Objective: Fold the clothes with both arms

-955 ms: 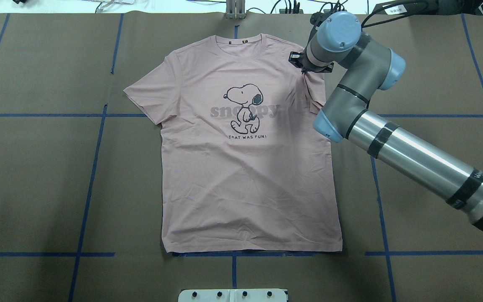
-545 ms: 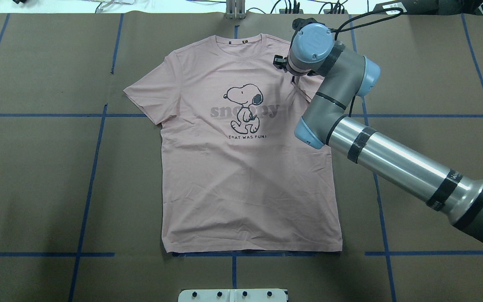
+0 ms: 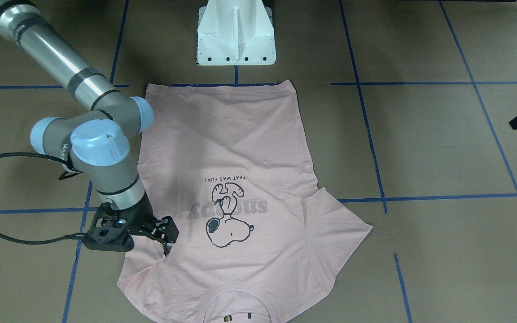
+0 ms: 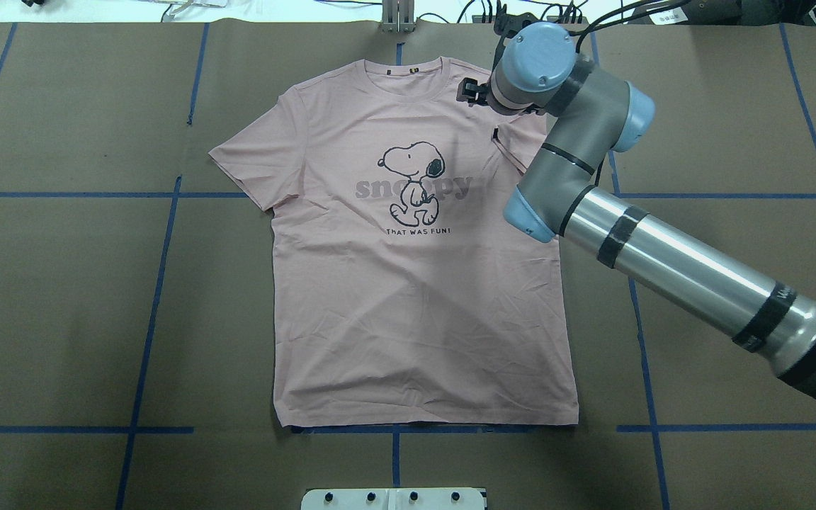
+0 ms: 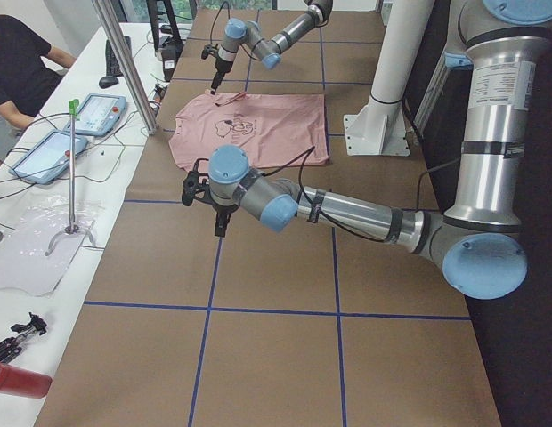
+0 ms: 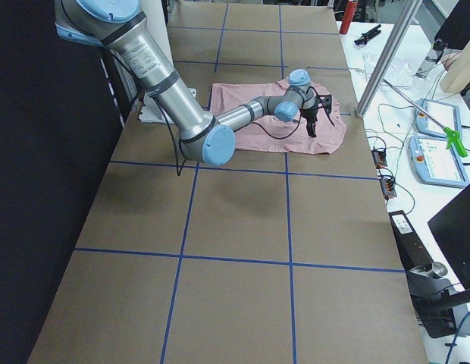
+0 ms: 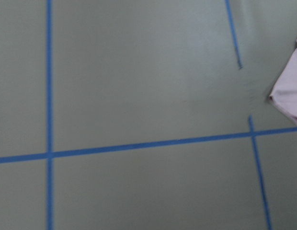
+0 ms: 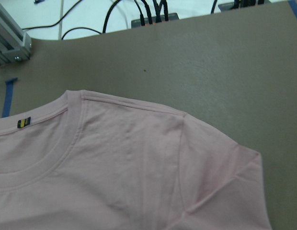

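While one T-shirt [image 4: 415, 319] lies spread, left gripper [image 5: 220, 222] is open and right gripper [image 3: 165, 240] cannot be read.

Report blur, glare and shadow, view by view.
Left wrist view: soft, blue tape lines smeared. Overhead view: the right arm's silver tube shows a bright highlight, and its shadow darkens the pale pink T-shirt beside the print. Right wrist view: sharp, white background strip washed out.

A flat brown paper-covered counter [image 4: 61, 297] carries a grid of blue tape lines [image 4: 146, 354]. Along its far edge runs a white bench [image 5: 27, 311] holding two blue-framed tablets [image 5: 100, 114].
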Controlling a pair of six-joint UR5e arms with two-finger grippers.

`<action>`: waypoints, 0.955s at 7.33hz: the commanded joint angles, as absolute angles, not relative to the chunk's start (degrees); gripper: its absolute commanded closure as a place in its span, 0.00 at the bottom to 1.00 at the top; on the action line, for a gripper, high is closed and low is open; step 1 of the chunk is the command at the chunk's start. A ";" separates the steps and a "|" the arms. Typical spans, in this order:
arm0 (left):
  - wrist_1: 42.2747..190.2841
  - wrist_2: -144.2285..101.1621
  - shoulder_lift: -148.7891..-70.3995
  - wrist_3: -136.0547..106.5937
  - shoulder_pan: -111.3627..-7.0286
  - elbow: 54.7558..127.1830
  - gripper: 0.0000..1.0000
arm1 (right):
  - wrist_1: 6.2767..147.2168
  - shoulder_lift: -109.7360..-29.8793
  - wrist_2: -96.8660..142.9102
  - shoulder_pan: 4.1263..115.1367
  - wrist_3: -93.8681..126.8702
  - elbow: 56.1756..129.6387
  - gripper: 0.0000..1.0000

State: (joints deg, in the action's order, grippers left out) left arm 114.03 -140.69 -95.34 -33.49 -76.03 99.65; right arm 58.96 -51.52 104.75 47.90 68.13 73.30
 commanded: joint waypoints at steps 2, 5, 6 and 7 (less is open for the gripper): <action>115.22 -125.02 -114.45 -48.25 -59.35 84.11 0.09 | 58.80 -66.25 113.81 51.41 67.76 91.29 0.00; 126.35 -123.22 -124.16 -49.04 -56.87 65.19 0.23 | 58.71 -69.78 113.82 51.42 67.76 94.75 0.00; 127.52 -123.14 -124.80 -50.44 -55.39 64.00 0.27 | 58.80 -69.87 113.64 51.42 67.76 95.27 0.00; 127.62 -122.26 -124.80 -50.80 -53.98 63.90 0.31 | 58.80 -69.87 113.56 51.42 67.76 95.71 0.00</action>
